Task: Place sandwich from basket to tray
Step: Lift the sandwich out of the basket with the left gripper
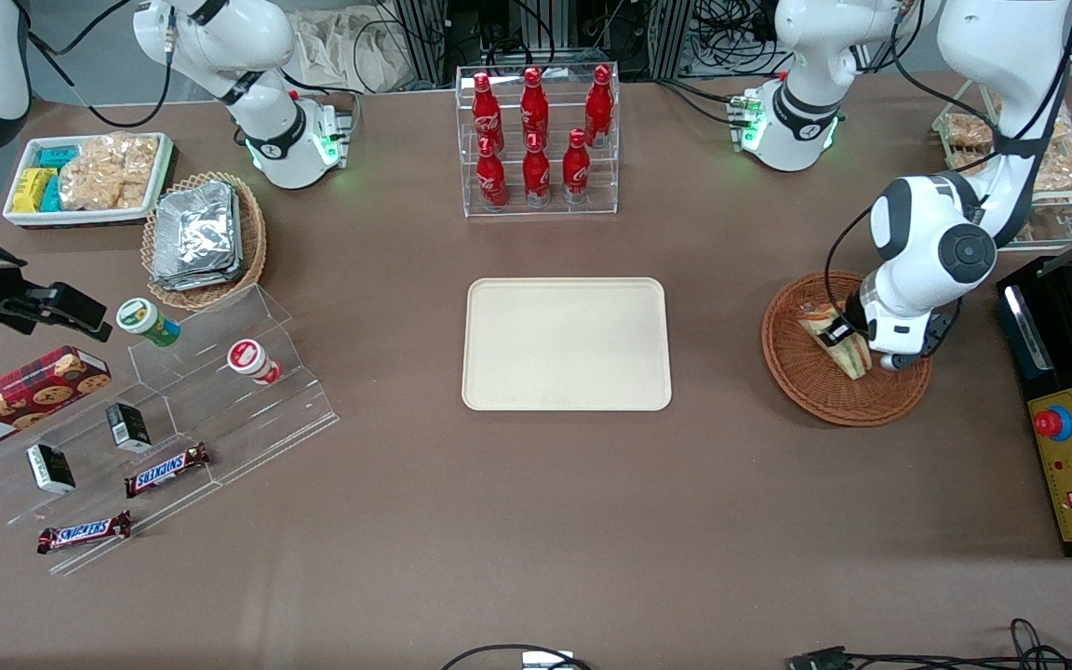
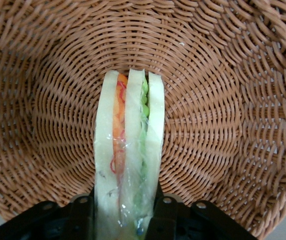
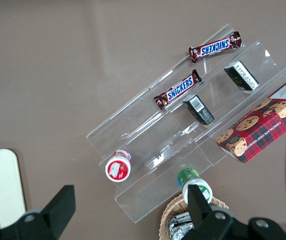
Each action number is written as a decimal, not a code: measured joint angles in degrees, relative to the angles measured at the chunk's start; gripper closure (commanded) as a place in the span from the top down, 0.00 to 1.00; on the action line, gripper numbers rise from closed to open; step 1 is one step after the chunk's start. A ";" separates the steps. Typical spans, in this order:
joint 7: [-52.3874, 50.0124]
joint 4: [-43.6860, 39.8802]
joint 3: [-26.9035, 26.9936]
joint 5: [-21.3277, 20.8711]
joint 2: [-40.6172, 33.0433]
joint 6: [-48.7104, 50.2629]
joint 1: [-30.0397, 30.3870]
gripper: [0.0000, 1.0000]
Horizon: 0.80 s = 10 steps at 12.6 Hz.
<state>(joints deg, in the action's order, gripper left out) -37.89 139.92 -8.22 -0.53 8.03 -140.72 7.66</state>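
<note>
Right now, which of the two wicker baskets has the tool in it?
The round brown wicker basket holding the wedge sandwich; the tool grips it. The other holds foil packets.

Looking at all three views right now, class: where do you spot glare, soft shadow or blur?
Front view: even overhead light, glare on the foil packets, a soft shadow beside the tray. Left wrist view: sandwich and basket weave sharp, shine on the wrap, the hand dark and blurred at the sandwich's end. Right wrist view: bright reflections on the acrylic steps.

Bare table between basket [image 1: 815, 391] and tray [image 1: 566, 343]
</note>
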 measured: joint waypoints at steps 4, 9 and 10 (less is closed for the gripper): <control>3.02 -3.27 0.07 -0.01 -9.22 12.78 0.09 0.00; 9.35 -28.26 0.14 0.35 -16.32 46.25 0.03 0.00; 10.91 -34.61 -0.03 0.39 -15.34 51.48 -0.06 0.00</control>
<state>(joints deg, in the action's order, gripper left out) -26.98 105.31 -8.25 -0.14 -7.32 -89.24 7.61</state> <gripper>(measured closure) 0.806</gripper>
